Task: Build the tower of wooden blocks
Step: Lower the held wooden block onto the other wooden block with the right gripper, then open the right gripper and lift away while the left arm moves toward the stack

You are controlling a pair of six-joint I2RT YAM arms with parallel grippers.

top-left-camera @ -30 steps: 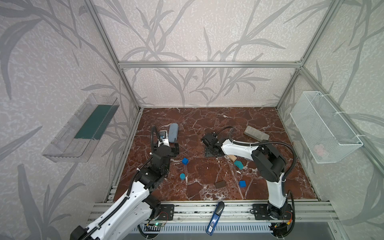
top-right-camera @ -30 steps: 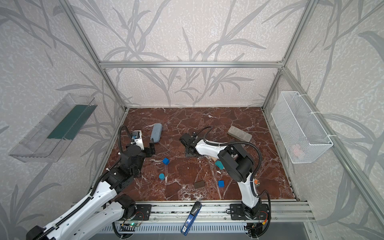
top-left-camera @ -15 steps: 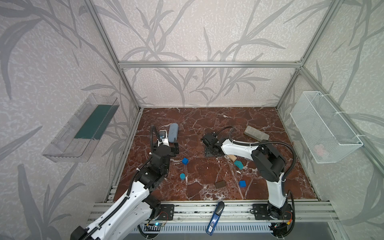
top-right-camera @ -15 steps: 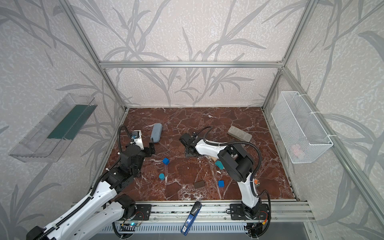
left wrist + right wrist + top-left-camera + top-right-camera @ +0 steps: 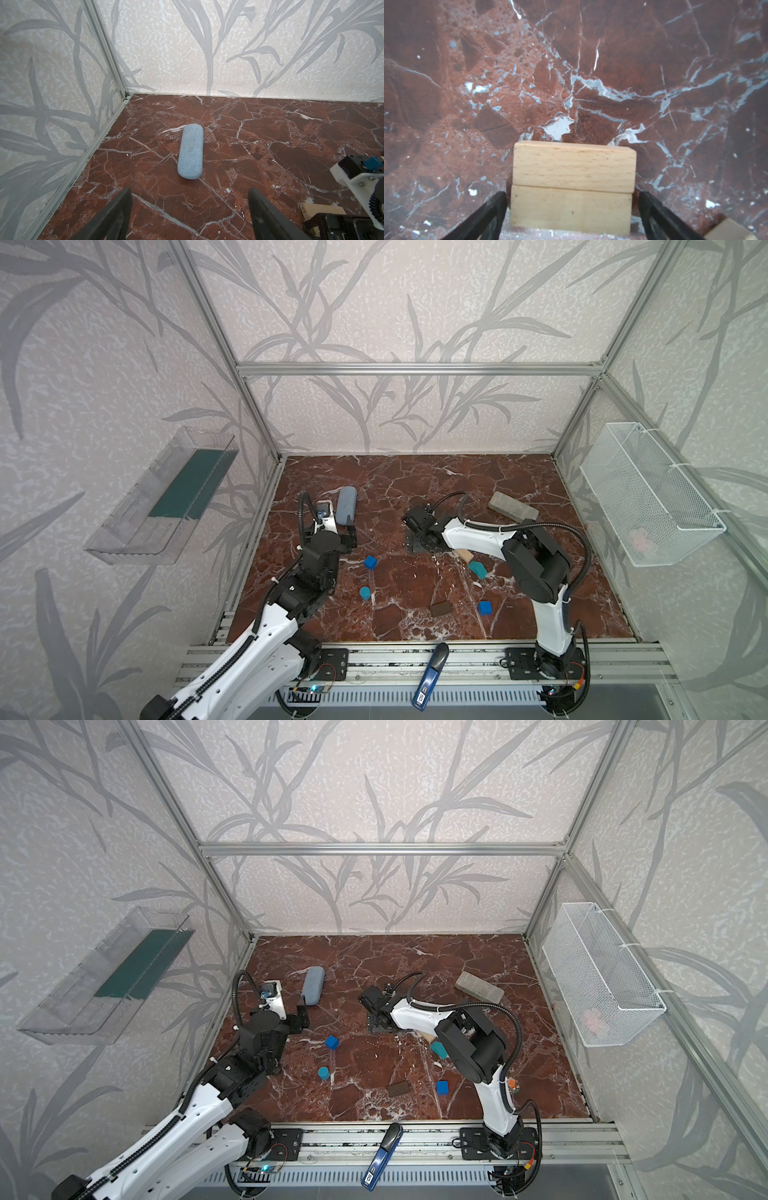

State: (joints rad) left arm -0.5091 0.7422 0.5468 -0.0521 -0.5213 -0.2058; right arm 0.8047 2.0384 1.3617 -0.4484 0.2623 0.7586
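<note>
The right gripper [image 5: 572, 193] is released, its jaws clear on both sides of two pale bars [image 5: 574, 166] that lie flush together, left of the grey brick [image 5: 513, 507]. The left gripper [image 5: 189, 190], farther left of the brick, stands wide and empty. The teal piece [image 5: 478, 569] lies on the brick's near side.

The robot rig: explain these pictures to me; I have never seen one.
A left arm and a right arm stand at a marble table. Two pictures look down from overhead; two come from cameras on the wrists. On the table lie blue cubes, a blue cylinder, a dark brown bar, a teal piece, pale bars, a grey brick and a grey-blue case. The left jaws are open, empty. The right jaws stand open around two touching pale bars; nothing is held.
</note>
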